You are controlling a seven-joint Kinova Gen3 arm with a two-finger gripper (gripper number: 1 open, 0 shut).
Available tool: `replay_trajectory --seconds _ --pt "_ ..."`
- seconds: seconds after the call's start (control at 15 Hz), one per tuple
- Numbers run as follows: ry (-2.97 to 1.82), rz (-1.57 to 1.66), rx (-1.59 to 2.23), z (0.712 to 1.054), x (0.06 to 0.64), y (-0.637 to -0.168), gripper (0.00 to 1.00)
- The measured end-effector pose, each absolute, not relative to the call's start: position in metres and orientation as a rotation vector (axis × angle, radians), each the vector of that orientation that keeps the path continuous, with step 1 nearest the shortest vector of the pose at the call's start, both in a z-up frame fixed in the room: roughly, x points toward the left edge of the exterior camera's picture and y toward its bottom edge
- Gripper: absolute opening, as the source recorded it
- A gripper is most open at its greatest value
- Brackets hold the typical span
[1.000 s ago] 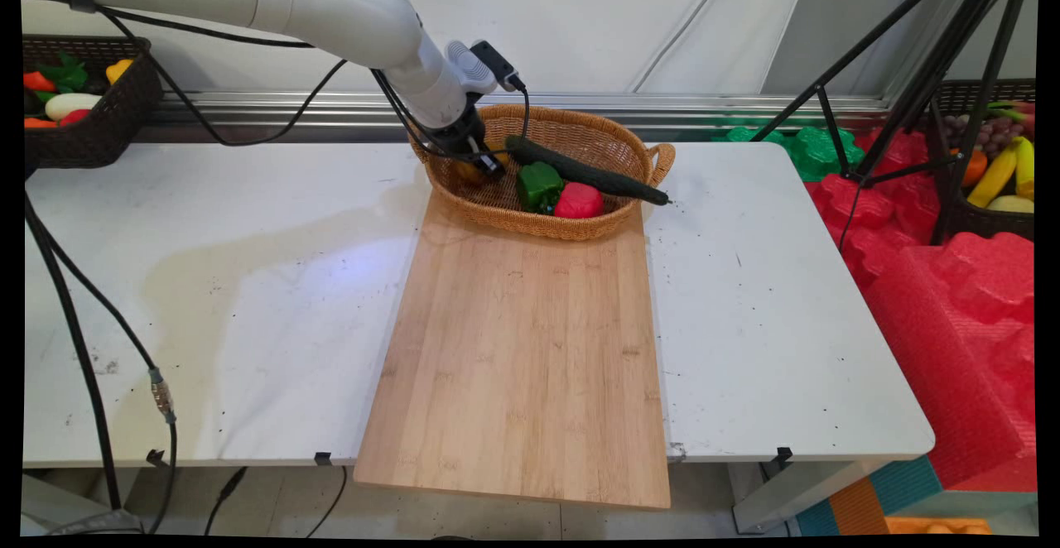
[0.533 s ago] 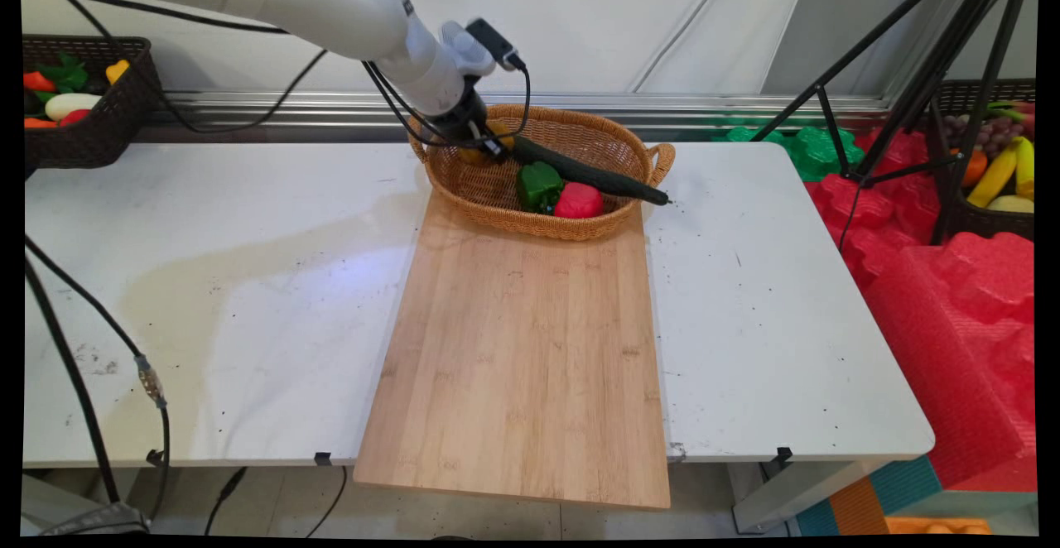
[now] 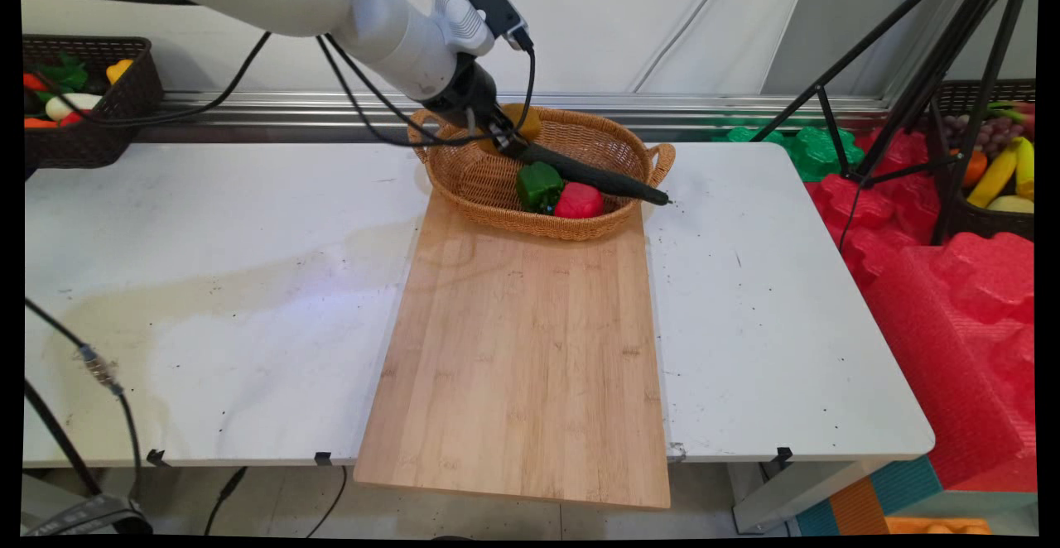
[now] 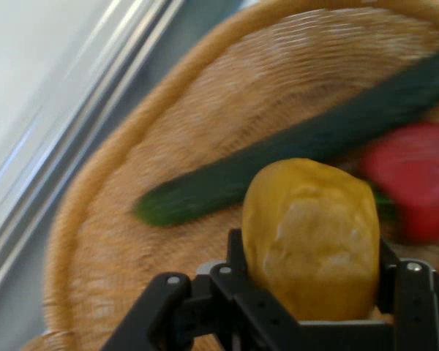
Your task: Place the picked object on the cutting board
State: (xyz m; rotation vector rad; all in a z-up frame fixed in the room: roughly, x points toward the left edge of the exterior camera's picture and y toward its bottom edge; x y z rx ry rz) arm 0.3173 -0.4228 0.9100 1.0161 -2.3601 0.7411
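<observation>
The claw pinches a yellow pepper, lifted clear above the wicker basket at the bench's far edge. Below lie a cucumber, a green pepper and, at its 3 o'clock, a red pepper. A wooden board lies at the basket's 6 o'clock.

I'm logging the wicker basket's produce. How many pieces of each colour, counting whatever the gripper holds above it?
Green: 2, cucumber and pepper
Red: 1, pepper
Yellow: 1, pepper in the gripper
Total: 4
</observation>
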Motion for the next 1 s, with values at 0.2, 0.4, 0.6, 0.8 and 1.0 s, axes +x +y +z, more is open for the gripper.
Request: replay_trajectory --seconds 0.2,0.4,0.6,0.8,1.0 --pt "-2.401 0.67 0.863 0.919 0.294 -0.383 0.0" --pt "-2.443 0.595 0.747 0.918 0.276 -0.352 0.0" --pt "-2.492 0.503 0.631 0.909 0.255 -0.32 0.0" --pt "-2.539 0.432 0.52 0.896 0.233 -0.301 0.0" --pt "-2.579 0.391 0.429 0.883 0.216 -0.293 0.0"
